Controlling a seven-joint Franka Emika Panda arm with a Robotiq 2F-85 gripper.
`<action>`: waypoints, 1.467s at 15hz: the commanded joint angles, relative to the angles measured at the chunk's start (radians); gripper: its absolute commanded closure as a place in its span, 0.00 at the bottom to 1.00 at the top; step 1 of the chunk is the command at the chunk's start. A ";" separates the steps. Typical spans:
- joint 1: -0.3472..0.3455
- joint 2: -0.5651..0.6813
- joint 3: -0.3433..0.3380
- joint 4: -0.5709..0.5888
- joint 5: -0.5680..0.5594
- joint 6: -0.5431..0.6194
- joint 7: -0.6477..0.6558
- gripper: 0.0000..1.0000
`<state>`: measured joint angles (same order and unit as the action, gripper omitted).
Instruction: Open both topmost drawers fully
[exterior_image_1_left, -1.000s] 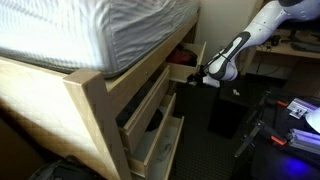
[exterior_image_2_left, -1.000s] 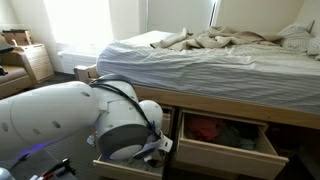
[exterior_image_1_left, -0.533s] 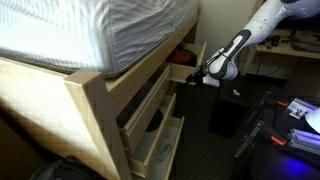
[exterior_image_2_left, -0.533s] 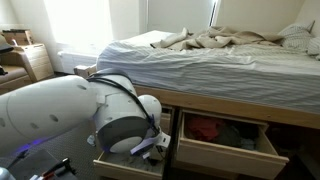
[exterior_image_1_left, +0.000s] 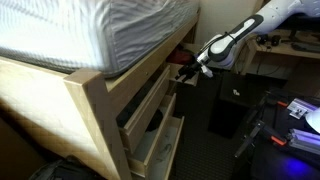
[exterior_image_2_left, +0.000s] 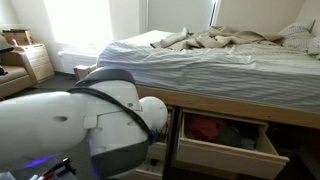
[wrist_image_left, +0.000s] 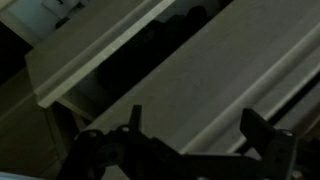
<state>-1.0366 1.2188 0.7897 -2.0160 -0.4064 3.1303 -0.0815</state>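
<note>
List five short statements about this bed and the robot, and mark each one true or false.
1. A topmost drawer stands pulled out, with red cloth inside. True.
2. The mattress is bare. False: rumpled bedding lies on it.
3. The hand is close to the bed frame's upper drawers. True.
4. The fingers are pressed together. False: in the wrist view they stand apart.
5. The robot arm hides the lower left of an exterior view. True.
</note>
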 joint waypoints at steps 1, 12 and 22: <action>-0.155 0.123 0.206 0.082 0.112 -0.249 -0.213 0.00; -0.039 0.182 0.200 0.218 0.397 -0.099 -0.218 0.00; 0.425 0.201 -0.053 0.456 0.438 0.162 0.110 0.00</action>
<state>-0.6119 1.4191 0.7381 -1.5600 0.0412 3.2896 0.0183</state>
